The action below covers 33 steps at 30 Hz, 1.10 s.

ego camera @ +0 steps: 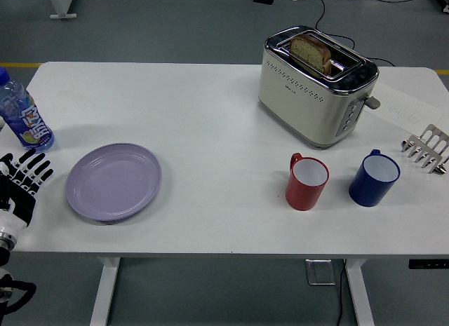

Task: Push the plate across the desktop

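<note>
A pale purple plate (114, 181) lies flat on the white table (210, 116) at the left front. My left hand (24, 177) is at the table's left edge, a little left of the plate and not touching it. Its black-and-white fingers are spread and hold nothing. My right hand is out of view.
A water bottle with a blue cap (22, 114) stands just behind my left hand. A cream toaster (316, 84) with bread in it stands at the back right. A red mug (307, 181), a blue mug (374, 179) and a metal rack (426, 151) are at the right.
</note>
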### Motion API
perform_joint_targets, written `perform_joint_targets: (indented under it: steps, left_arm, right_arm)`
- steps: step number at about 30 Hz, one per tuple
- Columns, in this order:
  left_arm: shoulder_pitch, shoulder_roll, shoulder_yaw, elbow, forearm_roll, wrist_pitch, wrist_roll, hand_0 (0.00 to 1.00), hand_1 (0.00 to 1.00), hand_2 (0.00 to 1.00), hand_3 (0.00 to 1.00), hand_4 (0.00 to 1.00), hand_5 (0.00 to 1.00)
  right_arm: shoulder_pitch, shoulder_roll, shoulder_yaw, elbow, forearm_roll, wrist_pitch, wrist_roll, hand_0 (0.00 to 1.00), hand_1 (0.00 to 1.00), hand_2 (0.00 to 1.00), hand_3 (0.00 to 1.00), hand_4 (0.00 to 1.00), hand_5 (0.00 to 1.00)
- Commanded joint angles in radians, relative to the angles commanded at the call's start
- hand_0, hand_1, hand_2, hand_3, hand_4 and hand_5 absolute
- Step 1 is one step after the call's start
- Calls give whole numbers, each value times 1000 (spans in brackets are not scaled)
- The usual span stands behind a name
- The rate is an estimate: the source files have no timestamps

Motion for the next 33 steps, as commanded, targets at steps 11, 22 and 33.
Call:
perform_joint_targets:
  steps: [11,22,33]
  left_arm:
    - [-11,-30,22,8,-9,-3,-12,774,772,740,718,557,998]
    - [-22,-69,47,18,-19,-6,-19,772,768,735,714,559,998]
    - [-28,-97,70,26,-21,-5,-25,771,767,734,712,559,998]
  right_arm:
    - [0,0,2,1,-13,1,-4,601,551,651,631,376,562]
    - [4,0,0,1,-14,0,-4,600,550,649,630,376,561]
    - [4,0,3,2,-26,-1,-8,600,550,648,629,377,560]
